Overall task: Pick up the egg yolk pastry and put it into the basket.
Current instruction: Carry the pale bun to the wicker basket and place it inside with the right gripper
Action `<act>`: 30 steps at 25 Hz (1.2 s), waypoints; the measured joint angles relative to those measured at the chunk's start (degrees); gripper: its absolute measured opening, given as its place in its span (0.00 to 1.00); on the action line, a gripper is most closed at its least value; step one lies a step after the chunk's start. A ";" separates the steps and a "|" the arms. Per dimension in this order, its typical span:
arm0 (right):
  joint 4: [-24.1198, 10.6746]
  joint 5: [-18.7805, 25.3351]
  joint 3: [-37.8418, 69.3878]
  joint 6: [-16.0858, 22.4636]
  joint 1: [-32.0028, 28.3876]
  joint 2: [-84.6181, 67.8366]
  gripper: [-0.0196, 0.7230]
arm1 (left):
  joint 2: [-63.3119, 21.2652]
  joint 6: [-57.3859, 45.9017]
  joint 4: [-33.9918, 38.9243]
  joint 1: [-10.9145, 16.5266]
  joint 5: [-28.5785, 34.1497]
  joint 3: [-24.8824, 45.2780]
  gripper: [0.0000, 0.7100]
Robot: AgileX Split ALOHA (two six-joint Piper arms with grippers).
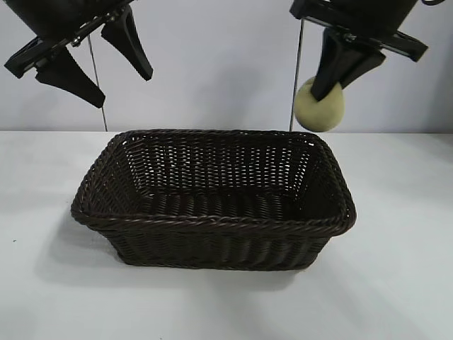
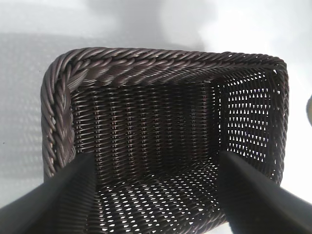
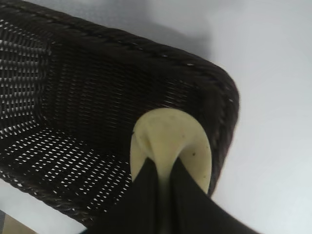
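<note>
The dark brown wicker basket (image 1: 212, 212) stands in the middle of the white table. It also shows in the left wrist view (image 2: 165, 63) and the right wrist view (image 3: 97, 78). My right gripper (image 1: 333, 78) is shut on the pale yellow egg yolk pastry (image 1: 322, 106) and holds it in the air above the basket's far right corner. In the right wrist view the pastry (image 3: 168, 134) is squeezed between the two fingers (image 3: 141, 195), over the basket's end wall. My left gripper (image 1: 106, 71) hangs open and empty above the basket's far left side.
The white table (image 1: 396, 269) surrounds the basket on all sides. Two thin vertical rods (image 1: 295, 78) stand against the pale back wall.
</note>
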 joint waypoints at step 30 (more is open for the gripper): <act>-0.16 8.63 -8.37 0.88 -3.25 4.39 0.72 | 0.00 0.00 0.00 0.00 0.73 0.00 0.72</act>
